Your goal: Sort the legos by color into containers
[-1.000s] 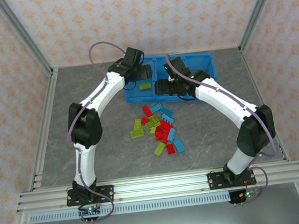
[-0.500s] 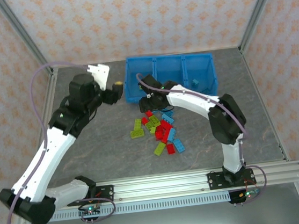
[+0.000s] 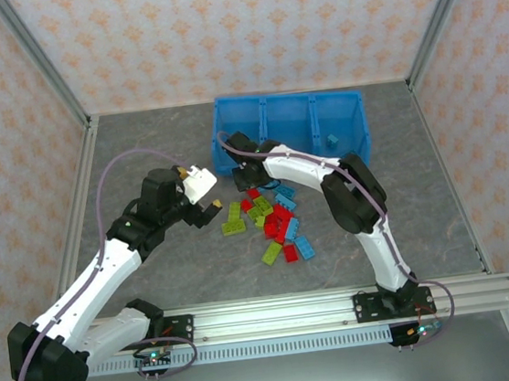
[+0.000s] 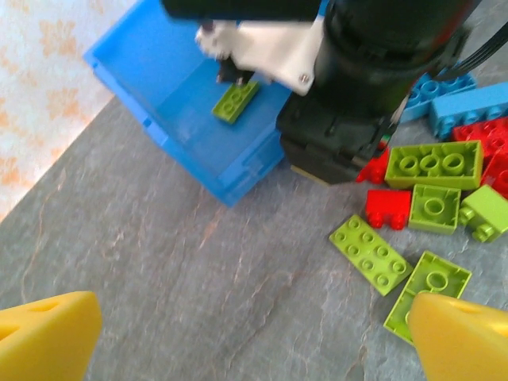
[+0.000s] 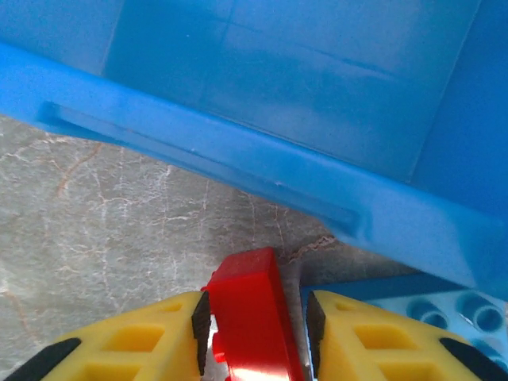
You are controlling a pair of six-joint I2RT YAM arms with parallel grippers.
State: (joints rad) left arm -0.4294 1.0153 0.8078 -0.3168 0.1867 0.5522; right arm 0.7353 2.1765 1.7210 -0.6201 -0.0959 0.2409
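Here, your right end effector (image 5: 255, 317) is closing around one red lego (image 5: 246, 286), just before the bin (image 5: 238, 159). Your left end effector (image 4: 254, 333) gapes wide above the surface (image 4: 198, 262). The bin has three compartments: one green lego (image 4: 236, 101) lies in the leftmost, one blue lego (image 3: 332, 138) in the rightmost.

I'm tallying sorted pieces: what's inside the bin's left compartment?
One yellow-green lego lies flat in the left compartment. The right arm covers part of that compartment, so anything under it cannot be seen.

The grey marbled table (image 3: 412, 200) carries a blue bin (image 3: 288, 124) and, just beside it, scattered legos (image 3: 275, 223).
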